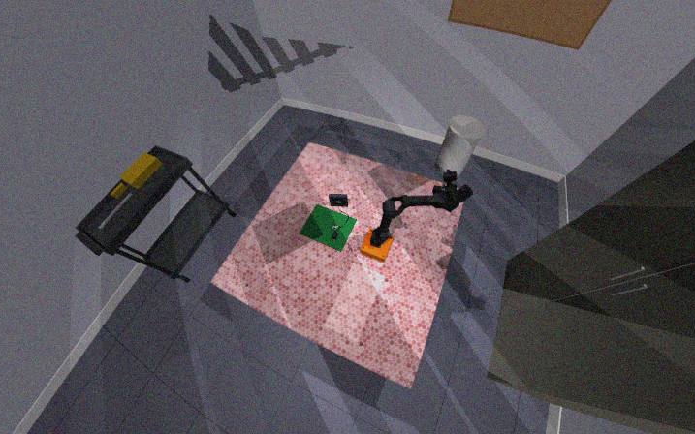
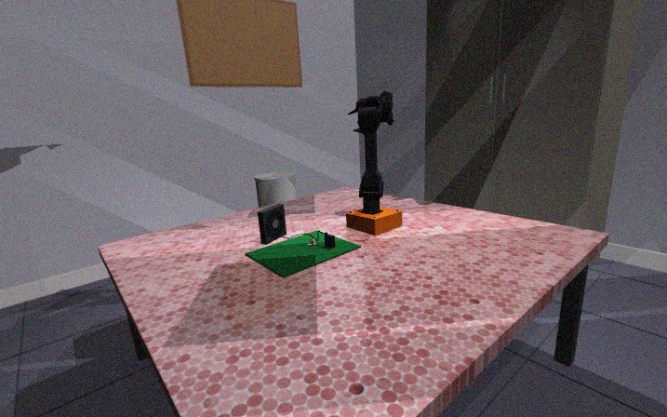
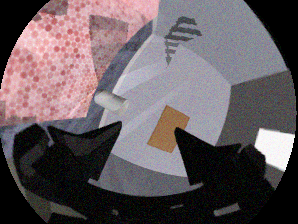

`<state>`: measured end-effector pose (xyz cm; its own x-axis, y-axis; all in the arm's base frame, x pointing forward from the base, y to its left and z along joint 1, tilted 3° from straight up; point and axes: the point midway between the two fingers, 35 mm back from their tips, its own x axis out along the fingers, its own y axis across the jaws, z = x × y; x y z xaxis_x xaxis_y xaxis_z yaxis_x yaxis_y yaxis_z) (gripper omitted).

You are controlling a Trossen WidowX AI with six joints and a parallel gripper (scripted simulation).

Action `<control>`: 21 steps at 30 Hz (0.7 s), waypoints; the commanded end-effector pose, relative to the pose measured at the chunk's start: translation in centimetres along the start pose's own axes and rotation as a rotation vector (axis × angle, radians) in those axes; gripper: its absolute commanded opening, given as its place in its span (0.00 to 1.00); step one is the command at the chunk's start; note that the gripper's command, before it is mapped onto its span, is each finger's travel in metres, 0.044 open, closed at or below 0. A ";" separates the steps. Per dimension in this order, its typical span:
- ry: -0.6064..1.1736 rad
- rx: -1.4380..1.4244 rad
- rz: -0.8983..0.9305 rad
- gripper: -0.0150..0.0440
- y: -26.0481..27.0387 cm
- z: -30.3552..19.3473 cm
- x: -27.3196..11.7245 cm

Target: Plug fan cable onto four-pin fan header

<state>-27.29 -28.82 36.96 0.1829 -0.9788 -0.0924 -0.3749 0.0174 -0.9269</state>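
Observation:
The green board (image 1: 314,229) (image 2: 284,263) lies flat on the table. The dark fan (image 1: 337,200) (image 2: 272,223) stands upright just beyond one edge of it. A thin dark cable curves from the fan over the board to small pale parts (image 1: 334,228) (image 2: 312,241), beside a small black block (image 1: 334,235) (image 2: 329,240). Plug and header are too small to tell apart, so whether they are joined cannot be seen. My gripper (image 2: 352,121) (image 3: 149,127) is open and empty, raised high above the table, well away from board, cable and fan. The wrist view shows none of these.
The arm's orange base (image 1: 375,248) (image 2: 373,221) stands on the pink patterned table (image 1: 306,291) (image 2: 403,310) beside the board. A pale cylinder (image 1: 458,145) (image 2: 274,190) (image 3: 111,101) stands beyond the table's edge. A black cart (image 1: 139,199) stands off to the left in the top view.

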 end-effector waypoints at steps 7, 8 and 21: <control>-0.076 0.063 0.028 1.00 -0.8 3.4 4.4; -0.110 0.090 0.034 1.00 -0.9 4.6 5.8; -0.513 0.245 0.174 1.00 -3.6 22.8 16.0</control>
<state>-6.72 -39.63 31.62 0.5239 -0.7942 -0.3080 -0.2285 0.2173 -0.9490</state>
